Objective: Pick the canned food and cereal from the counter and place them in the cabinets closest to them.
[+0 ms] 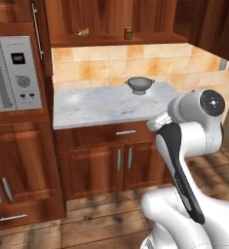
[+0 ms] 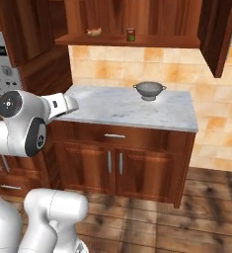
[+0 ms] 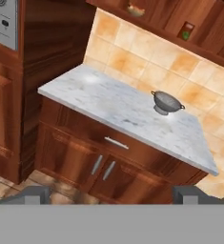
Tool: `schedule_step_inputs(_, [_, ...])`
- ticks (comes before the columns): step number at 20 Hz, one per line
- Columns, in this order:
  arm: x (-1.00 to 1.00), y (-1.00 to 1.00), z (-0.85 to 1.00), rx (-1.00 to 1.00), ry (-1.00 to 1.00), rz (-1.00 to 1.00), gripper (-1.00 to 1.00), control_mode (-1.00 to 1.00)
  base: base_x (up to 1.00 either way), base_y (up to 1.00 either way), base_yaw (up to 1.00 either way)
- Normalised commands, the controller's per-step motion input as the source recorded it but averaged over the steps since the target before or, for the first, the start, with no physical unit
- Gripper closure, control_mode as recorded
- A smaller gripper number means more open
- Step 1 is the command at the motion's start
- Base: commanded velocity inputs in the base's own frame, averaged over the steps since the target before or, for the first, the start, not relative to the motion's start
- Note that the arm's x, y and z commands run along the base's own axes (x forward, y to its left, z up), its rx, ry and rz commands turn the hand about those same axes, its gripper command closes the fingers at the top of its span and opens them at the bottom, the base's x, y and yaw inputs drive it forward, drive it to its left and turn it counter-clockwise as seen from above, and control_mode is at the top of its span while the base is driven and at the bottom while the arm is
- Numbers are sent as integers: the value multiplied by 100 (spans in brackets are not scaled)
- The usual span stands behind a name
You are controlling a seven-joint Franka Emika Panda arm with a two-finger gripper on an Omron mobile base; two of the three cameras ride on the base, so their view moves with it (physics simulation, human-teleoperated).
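**On the open cabinet shelf: can stowed above the marble**

On the cabinets' (image 2: 137, 15) open shelf recess stands the canned food (image 2: 131, 34), a short red-and-green cylinder, upright, above the tiled backsplash (image 1: 150, 61). A small yellowish item (image 2: 94, 32) lies further left on the same shelf. Below, the veined marble counter (image 1: 96, 104) carries a grey metal colander (image 1: 139, 85), round with two handles. Microwave (image 1: 16, 73) set in dark wood at left. Wood-plank floor (image 2: 186, 217). Gripper (image 3: 111, 195): tips set wide apart, holding nothing.
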Motion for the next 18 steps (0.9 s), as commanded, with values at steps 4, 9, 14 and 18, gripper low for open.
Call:
schedule_step_inputs(4, [0, 0, 0, 0, 0, 0, -100, 100, -28, 83, -3])
schedule_step_inputs(9, [0, 0, 0, 0, 0, 0, -100, 100, -29, 82, -3])
schedule_step_inputs(14, [0, 0, 0, 0, 0, 0, -100, 100, -34, 83, -3])
schedule_step_inputs(18, [0, 0, 0, 0, 0, 0, -100, 100, -36, 84, -3])
